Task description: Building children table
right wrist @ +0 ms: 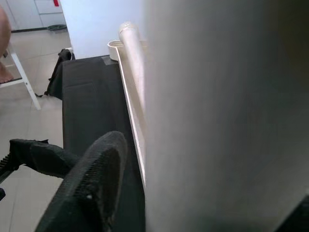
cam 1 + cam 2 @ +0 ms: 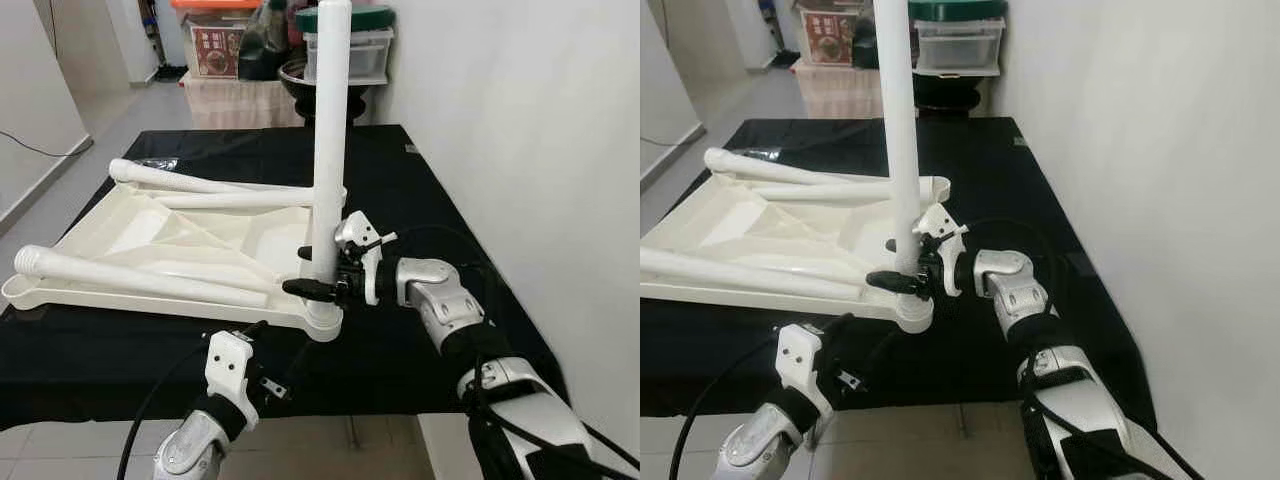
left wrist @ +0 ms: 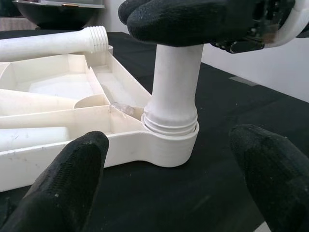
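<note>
Right claw (image 2: 318,272) gripped the upright leg (image 2: 329,140) above its socket (thread visible from the left wrist); left claw (image 2: 262,352) hung open nearby.

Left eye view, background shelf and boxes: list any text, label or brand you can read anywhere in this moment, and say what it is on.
No text can be read.
Red-brown box behind the black table: it carries printed markings, too small and blurred to read.
Clear storage bin with green lid: no legible label.
White table top, upright leg, right gripper: no markings visible.
</note>
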### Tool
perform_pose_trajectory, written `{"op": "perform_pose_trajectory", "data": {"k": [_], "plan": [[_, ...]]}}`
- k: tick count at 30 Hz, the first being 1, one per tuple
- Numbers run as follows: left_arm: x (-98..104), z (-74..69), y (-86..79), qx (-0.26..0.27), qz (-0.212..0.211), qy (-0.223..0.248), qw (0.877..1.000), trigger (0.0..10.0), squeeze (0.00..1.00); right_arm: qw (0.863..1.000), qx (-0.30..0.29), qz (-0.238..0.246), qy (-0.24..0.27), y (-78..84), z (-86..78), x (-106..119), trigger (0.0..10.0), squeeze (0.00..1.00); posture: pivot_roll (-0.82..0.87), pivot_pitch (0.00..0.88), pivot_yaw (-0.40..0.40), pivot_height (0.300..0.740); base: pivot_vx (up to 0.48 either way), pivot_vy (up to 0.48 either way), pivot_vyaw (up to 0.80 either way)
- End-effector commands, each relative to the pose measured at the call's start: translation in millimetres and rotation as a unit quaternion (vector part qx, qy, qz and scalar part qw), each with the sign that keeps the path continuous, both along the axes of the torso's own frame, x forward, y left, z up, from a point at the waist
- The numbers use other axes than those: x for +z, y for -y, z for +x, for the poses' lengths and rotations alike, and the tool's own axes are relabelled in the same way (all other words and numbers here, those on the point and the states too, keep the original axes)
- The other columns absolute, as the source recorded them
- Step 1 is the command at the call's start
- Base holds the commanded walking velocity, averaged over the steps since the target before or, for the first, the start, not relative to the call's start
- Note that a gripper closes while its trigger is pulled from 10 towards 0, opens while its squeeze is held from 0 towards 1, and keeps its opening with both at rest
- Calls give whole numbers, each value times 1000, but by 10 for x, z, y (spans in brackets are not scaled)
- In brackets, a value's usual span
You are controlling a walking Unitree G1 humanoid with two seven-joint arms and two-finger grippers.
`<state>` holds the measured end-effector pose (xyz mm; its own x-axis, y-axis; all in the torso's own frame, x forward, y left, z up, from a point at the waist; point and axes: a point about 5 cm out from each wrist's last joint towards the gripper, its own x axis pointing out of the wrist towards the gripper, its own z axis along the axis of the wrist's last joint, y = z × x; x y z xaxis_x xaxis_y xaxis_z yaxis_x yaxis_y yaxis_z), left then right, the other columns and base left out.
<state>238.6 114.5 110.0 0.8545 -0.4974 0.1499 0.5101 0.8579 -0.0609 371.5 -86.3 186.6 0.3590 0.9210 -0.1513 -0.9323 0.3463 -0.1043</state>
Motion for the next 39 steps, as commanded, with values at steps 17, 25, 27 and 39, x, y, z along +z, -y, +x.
{"op": "perform_pose_trajectory", "data": {"k": [17,25,27,39], "plan": [[-21,-35,-12,0,-9,-12,1000,10000,0,939,-343,28,-22,286,-29,-511,0,0,26,79,-21,740,0,0,0],[-25,-24,-18,-6,-8,-15,1000,10000,0,920,-389,45,-24,28,-191,-611,0,0,20,71,-13,740,0,0,0],[-27,-18,-12,-6,-8,-15,1000,10000,0,922,-383,46,-21,0,-145,-574,0,0,24,68,-19,740,0,0,0],[-29,10,5,-2,-10,-14,1000,10000,0,979,-195,65,9,-185,-63,-179,10000,0,30,53,-23,740,0,0,0]]}}
